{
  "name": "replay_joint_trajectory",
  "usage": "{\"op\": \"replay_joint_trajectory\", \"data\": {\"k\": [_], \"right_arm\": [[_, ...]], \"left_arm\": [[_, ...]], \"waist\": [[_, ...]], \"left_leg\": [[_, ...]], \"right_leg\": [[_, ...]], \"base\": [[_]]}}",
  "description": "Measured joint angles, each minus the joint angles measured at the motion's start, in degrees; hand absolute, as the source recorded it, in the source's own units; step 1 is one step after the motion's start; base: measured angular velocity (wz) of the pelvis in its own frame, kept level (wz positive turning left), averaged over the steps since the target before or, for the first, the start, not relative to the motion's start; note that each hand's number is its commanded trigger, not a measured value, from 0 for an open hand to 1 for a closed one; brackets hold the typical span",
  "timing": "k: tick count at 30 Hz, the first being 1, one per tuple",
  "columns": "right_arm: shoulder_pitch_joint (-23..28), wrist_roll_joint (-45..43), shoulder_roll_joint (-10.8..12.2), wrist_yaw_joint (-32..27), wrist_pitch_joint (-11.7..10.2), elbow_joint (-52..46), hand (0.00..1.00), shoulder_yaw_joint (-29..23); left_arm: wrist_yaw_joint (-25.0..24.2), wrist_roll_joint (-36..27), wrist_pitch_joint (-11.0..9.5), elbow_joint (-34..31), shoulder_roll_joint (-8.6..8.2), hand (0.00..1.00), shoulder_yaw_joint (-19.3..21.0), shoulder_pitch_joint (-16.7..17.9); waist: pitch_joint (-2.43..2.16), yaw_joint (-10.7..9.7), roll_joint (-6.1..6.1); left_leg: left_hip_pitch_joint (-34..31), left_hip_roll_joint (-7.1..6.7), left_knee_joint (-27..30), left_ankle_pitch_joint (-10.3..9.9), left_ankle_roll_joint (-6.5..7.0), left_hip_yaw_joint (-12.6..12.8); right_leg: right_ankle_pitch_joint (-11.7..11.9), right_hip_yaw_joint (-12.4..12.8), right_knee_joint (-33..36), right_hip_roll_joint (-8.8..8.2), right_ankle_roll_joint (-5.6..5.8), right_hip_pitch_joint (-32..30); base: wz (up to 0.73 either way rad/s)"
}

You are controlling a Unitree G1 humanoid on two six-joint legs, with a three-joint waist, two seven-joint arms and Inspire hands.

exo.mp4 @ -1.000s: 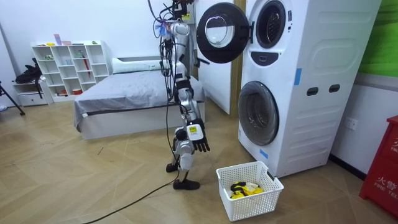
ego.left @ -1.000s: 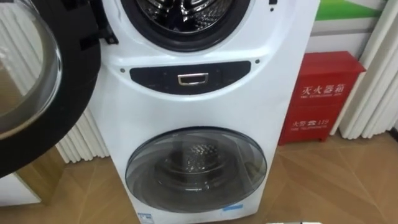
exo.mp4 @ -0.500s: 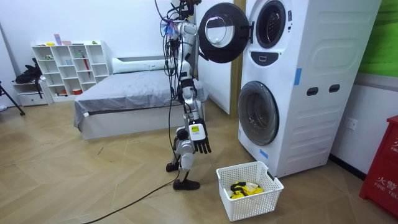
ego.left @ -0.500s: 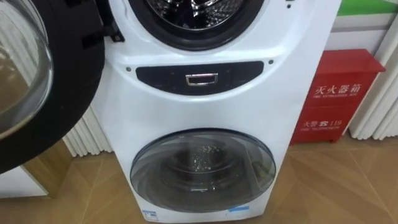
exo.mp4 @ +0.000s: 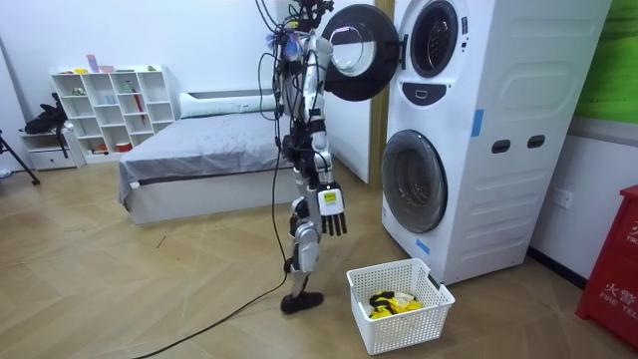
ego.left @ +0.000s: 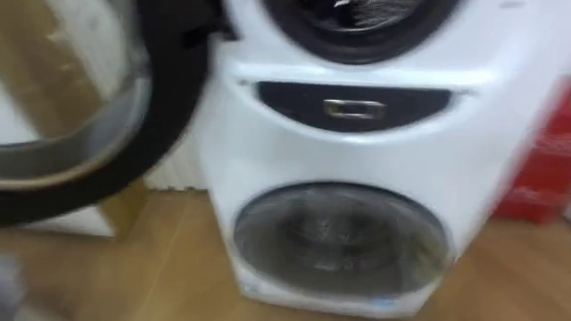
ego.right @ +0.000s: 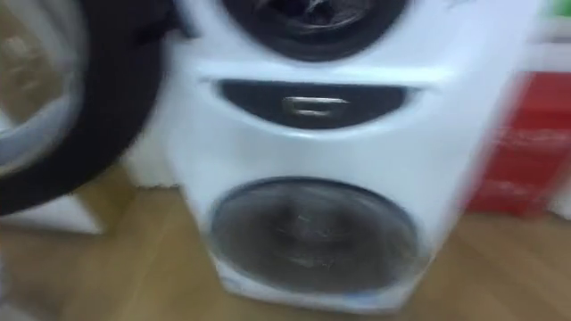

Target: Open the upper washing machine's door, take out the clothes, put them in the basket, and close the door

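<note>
A white stacked washing machine (exo.mp4: 469, 130) is in front of me. Its upper drum opening (ego.left: 361, 18) sits at the top of the eye views, and its round door (ego.left: 89, 98) is swung open to the left. The lower door (ego.left: 339, 236) is closed. Whether any clothes lie in the upper drum cannot be made out. In the room view I stand a step from the machine, facing it, beside the open door (exo.mp4: 357, 52). My right hand (exo.mp4: 333, 211) hangs at my side with straight fingers, holding nothing.
A white laundry basket (exo.mp4: 430, 309) with yellow and black clothes (exo.mp4: 391, 302) stands on the wood floor before the lower door. A red cabinet (exo.mp4: 610, 269) is right of the machine. A bed (exo.mp4: 199, 150) and a white shelf (exo.mp4: 110, 100) are behind me.
I have stepped closer to the washing machine, toward the room view's right. The eye views have shifted with my head, so the machine now sits further right in them.
</note>
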Motion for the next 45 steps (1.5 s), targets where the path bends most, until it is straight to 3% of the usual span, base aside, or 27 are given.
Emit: {"op": "replay_joint_trajectory", "data": {"k": [2, 4, 5, 7, 8, 9, 12, 14, 16, 18, 20, 24, 25, 26, 28, 30, 32, 34, 36, 39, 41, 43, 45], "right_arm": [[0.12, -0.45, -0.12, -0.23, 0.51, -0.18, 0.00, 0.96], [-0.25, -1.06, 0.25, -0.31, 1.96, 0.23, 0.00, 2.10], [-0.73, -1.10, 0.64, 0.17, 3.06, 0.34, 0.00, 3.02], [-1.19, -0.99, 0.67, 1.31, 4.55, 0.28, 0.00, 4.20], [-1.29, -0.76, 0.65, 1.62, 5.50, 0.25, 0.00, 4.96], [-1.32, -0.71, 0.63, 1.70, 6.15, 0.26, 0.00, 6.01], [-1.68, 0.14, 0.56, 2.14, 6.17, 0.28, 0.00, 7.01], [-2.09, 1.66, 0.23, 2.03, 6.16, 0.33, 0.00, 8.85], [-2.23, 1.95, 0.08, 2.00, 6.09, 0.33, 0.00, 9.39], [-1.92, 2.75, -0.28, 1.86, 5.96, 0.31, 0.00, 9.56], [-2.06, 3.19, -0.52, 1.73, 5.95, 0.30, 0.00, 10.22], [-2.15, 4.44, -0.20, 1.57, 6.09, 0.08, 0.00, 11.65], [-1.97, 5.37, -0.21, 1.50, 6.19, -0.27, 0.00, 12.11], [-1.91, 5.84, -0.29, 1.24, 6.23, -0.67, 0.00, 12.90], [-1.67, 5.81, -0.44, 0.11, 6.81, -2.11, 0.00, 13.77], [-1.68, 5.93, -0.27, -0.79, 7.44, -2.45, 0.00, 15.24], [-1.78, 6.41, 0.14, -1.08, 7.39, -2.21, 0.00, 15.04], [-2.27, 7.02, 0.37, -1.13, 7.31, -2.30, 0.00, 15.61], [-3.11, 7.73, 0.17, -1.63, 7.30, -2.35, 0.00, 17.14], [-3.09, 8.07, 0.07, -1.73, 7.31, -2.34, 0.00, 17.33], [-3.11, 8.62, 0.10, -1.70, 7.30, -2.35, 0.00, 17.46], [-3.23, 8.90, -0.09, -1.77, 7.29, -2.36, 0.00, 17.87], [-3.37, 9.55, -0.40, -1.85, 6.61, -2.53, 0.00, 17.77]], "left_arm": [[-0.17, 2.64, 0.45, -0.25, -0.99, 0.00, -2.27, 0.09], [-0.81, 3.26, 1.42, -3.55, -3.45, 0.00, -2.56, 1.29], [-1.19, 3.10, 1.67, -5.92, -4.38, 0.00, -2.41, 2.54], [-1.22, 3.14, 3.09, -9.29, -5.82, 0.00, -2.30, 4.30], [-1.49, 3.21, 4.23, -10.87, -6.40, 0.00, -2.35, 5.19], [-2.35, 3.42, 5.17, -12.11, -6.64, 0.00, -2.47, 6.46], [-4.81, 3.40, 6.45, -14.21, -6.92, 0.00, -2.72, 9.28], [-5.84, 3.42, 7.45, -15.26, -7.52, 0.00, -4.74, 9.88], [-7.56, 3.42, 7.61, -15.65, -8.94, 0.00, -5.09, 10.00], [-9.82, 3.39, 7.68, -15.72, -9.60, 0.00, -6.80, 10.40], [-12.32, 3.28, 7.68, -16.84, -9.65, 0.00, -7.38, 11.13], [-15.98, 1.67, 7.68, -21.76, -10.29, 0.00, -7.62, 15.60], [-17.27, 1.30, 7.68, -22.95, -10.68, 0.00, -8.20, 16.29], [-18.65, 1.15, 7.67, -23.42, -10.94, 0.00, -9.18, 16.29], [-20.18, -0.17, 7.65, -23.94, -11.37, 0.00, -11.10, 16.29], [-22.91, -1.16, 7.43, -23.94, -11.51, 0.00, -13.83, 16.26], [-26.10, -2.07, 6.49, -23.93, -11.81, 0.00, -16.54, 16.10], [-28.81, -3.68, 6.43, -23.77, -13.54, 0.00, -18.00, 16.12], [-31.32, -6.55, 6.38, -23.52, -14.85, 0.00, -19.71, 16.16], [-33.55, -9.60, 6.12, -23.54, -15.13, 0.00, -20.14, 16.20], [-35.61, -11.24, 5.59, -23.60, -15.15, 0.00, -20.17, 16.19], [-37.23, -11.18, 5.13, -23.64, -15.39, 0.00, -20.37, 16.10], [-39.97, -11.13, 4.72, -23.66, -15.48, 0.00, -21.62, 15.60]], "waist": [[-0.03, -1.02, 0.14], [-0.26, -2.34, 0.38], [-0.44, -2.59, 0.22], [-0.50, -2.60, 0.32], [-0.68, -2.61, 0.25], [-1.45, -2.64, 0.07], [-1.93, -3.03, -0.06], [-2.07, -3.55, 0.23], [-2.40, -3.54, 0.68], [-2.97, -3.54, 1.41], [-2.94, -3.54, 1.47], [-3.21, -3.55, 0.98], [-3.23, -3.54, 1.00], [-3.25, -3.54, 0.99], [-3.30, -3.13, 0.93], [-3.85, -2.90, -0.36], [-3.89, -2.52, -0.79], [-3.97, -2.65, -0.91], [-3.79, -2.49, -0.58], [-3.64, -2.68, -0.04], [-3.57, -4.14, 0.35], [-3.40, -4.64, 0.54], [-3.23, -5.36, 0.84]], "left_leg": [[2.55, -0.54, -1.07, -0.02, 0.02, 1.96], [4.39, -0.81, -3.45, -0.18, 0.19, 2.13], [4.83, -0.83, -4.93, 0.27, 1.43, 2.79], [4.94, -0.37, -5.09, 0.51, 1.84, 4.17], [5.18, -0.14, -5.20, 0.60, 2.00, 5.20], [5.36, -0.12, -5.32, 0.66, 2.11, 5.76], [6.55, -0.04, -5.77, 0.80, 2.36, 6.57], [6.63, 0.04, -5.85, 0.92, 2.83, 6.59], [6.17, 0.11, -5.88, 0.84, 2.82, 7.11], [6.41, 0.76, -5.87, 0.87, 2.80, 10.72], [6.79, 0.65, -5.82, 0.96, 2.93, 12.32], [6.74, 0.87, -5.79, 1.00, 2.95, 13.26], [6.76, 1.34, -5.82, 1.01, 2.91, 14.77], [6.69, 1.45, -5.92, 1.08, 2.79, 16.25], [6.66, 0.70, -6.18, 1.17, 2.27, 16.82], [6.51, -0.52, -5.98, 1.17, -2.41, 14.73], [5.65, -1.28, -3.79, 0.96, -1.90, 10.09], [6.32, -1.14, -4.83, 0.62, -1.90, 11.84], [7.32, 0.04, -6.30, 0.93, -1.74, 16.15], [7.96, 0.75, -6.78, 1.05, -1.62, 17.97], [7.88, 0.79, -6.76, 1.01, -1.47, 18.15], [7.67, 0.71, -6.41, 1.13, -0.72, 18.50], [7.12, 0.76, -6.29, 1.52, -0.05, 18.19]], "right_leg": [[1.74, -1.59, -0.77, 0.02, 0.50, -1.19], [2.07, -1.78, 0.85, 0.11, 0.56, -1.38], [2.46, -1.63, 1.38, 0.31, 0.48, -1.79], [3.55, -1.68, 1.35, 0.65, 0.36, -2.09], [4.12, -2.12, 1.35, 0.69, 0.30, -2.14], [4.46, -2.45, 1.23, 0.69, 0.30, -2.20], [5.00, -4.31, 1.14, 0.62, 0.22, -1.48], [5.90, -7.23, 0.27, 0.82, -0.20, -0.35], [5.83, -9.34, 0.72, 1.25, -0.25, -0.15], [5.20, -10.85, 1.46, 1.34, -0.42, -0.21], [5.17, -11.46, 1.30, 0.69, -0.35, -0.46], [4.93, -12.52, 1.95, 1.14, -0.31, -0.15], [4.47, -13.23, 2.99, 1.06, -0.57, -0.21], [3.61, -13.63, 3.90, 1.09, -0.07, -0.19], [2.66, -14.91, 4.05, 0.77, -0.60, -0.38], [3.44, -15.40, 2.43, -0.50, -1.49, -1.06], [3.31, -13.32, 4.27, -0.64, -1.31, -2.23], [2.66, -12.33, 4.32, -0.30, -1.07, -2.19], [2.46, -11.70, 3.16, 0.29, -0.89, -1.49], [1.21, -11.83, 3.79, 1.08, -0.63, -0.83], [0.24, -12.03, 3.89, 1.77, -0.42, 0.91], [0.25, -12.03, 2.32, 2.12, -2.11, 1.64], [-0.16, -11.15, 2.21, 2.49, -2.97, 0.74]], "base": [[0.33], [0.42], [0.15], [-0.13], [-0.21], [-0.24], [-0.18], [0.13], [0.09], [0.14], [0.07], [-0.06], [0.10], [0.16], [0.10], [0.07], [0.03], [-0.19], [-0.46], [-0.45], [-0.33], [-0.27], [-0.13]]}}
